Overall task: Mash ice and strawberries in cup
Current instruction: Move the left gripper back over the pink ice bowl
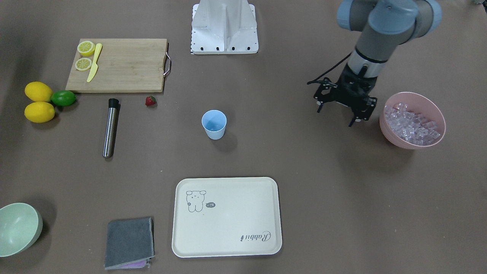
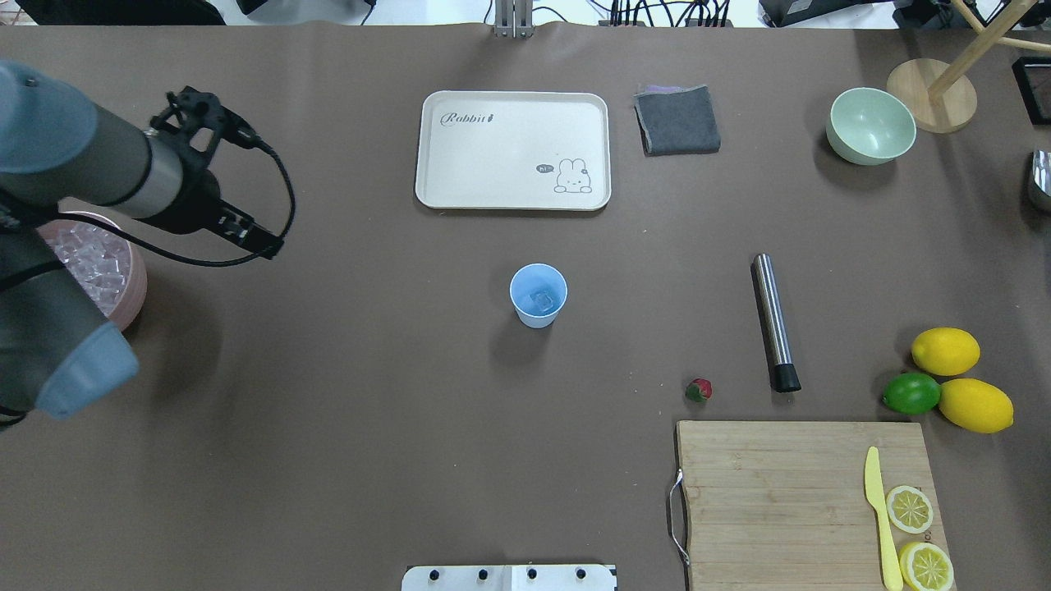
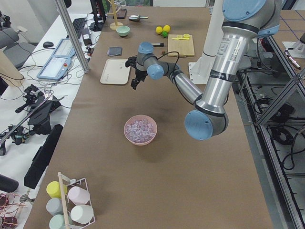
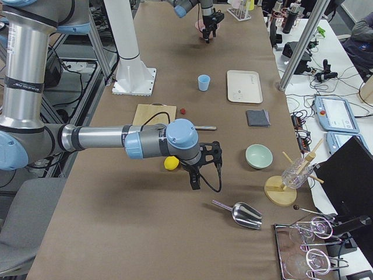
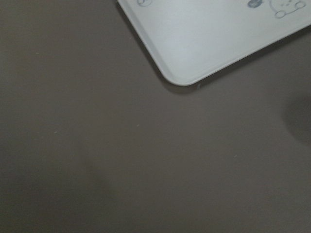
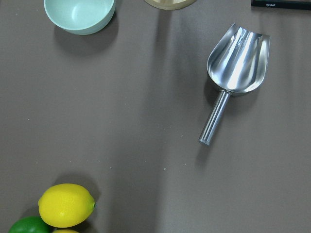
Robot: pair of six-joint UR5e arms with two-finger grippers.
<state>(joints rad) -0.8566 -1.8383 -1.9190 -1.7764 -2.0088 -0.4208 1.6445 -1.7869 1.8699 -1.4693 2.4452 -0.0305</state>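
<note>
strawberry small, probably soft, lies just off cutting board; pinch its sides gently; cup light, tippy, mid bench, open room all round; ice hard, slick, in pink bowl; left claw near it, jaws apart, empty; right claw also apart, empty

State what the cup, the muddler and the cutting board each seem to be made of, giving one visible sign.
Cup: probably plastic, matte, evenly light blue. Muddler: apparently brushed metal, lengthwise sheen, black end cap. Cutting board: wood or bamboo, visible strips and grain.
</note>
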